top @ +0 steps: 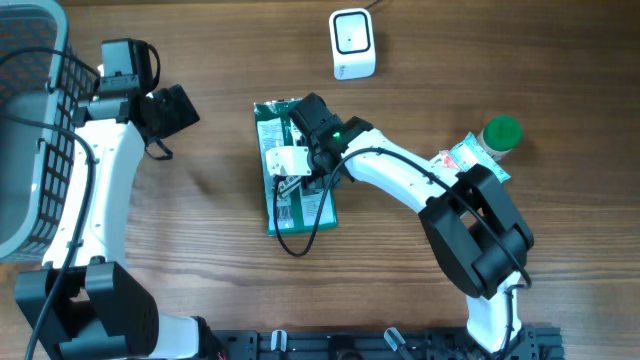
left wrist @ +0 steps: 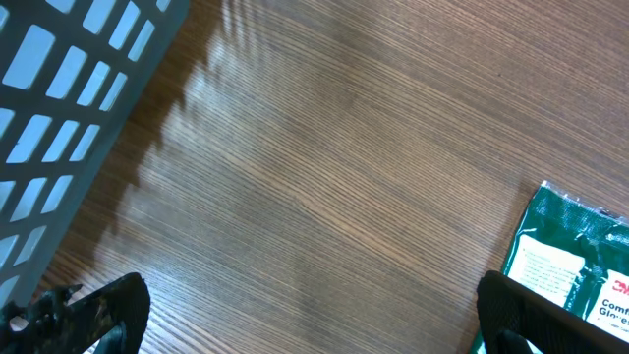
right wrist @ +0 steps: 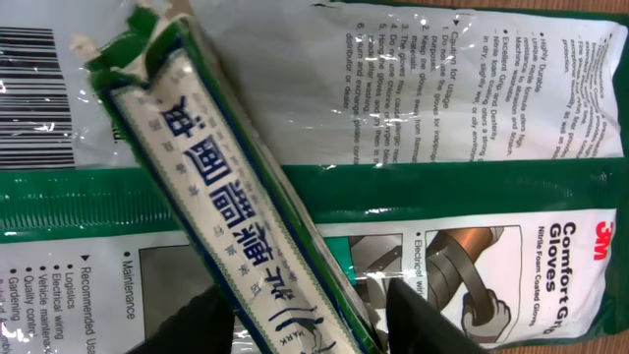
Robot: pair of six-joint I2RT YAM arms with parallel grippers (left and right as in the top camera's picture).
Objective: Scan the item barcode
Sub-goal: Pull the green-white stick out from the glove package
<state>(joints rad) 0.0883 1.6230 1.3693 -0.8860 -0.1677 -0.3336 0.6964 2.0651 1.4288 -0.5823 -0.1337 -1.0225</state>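
A narrow white and green box with blue Chinese characters lies slantwise on a green and white 3M gloves package. My right gripper has its fingers pressed against the two long sides of the box's near end. The package's barcode shows at the upper left of the right wrist view. From overhead, the right gripper is over the package at mid-table, with the box under it. A white scanner stands at the back. My left gripper hangs open over bare wood, left of the package.
A grey plastic basket fills the far left; its wall shows in the left wrist view. A green-capped bottle and a small packet sit at the right, beside the right arm's elbow.
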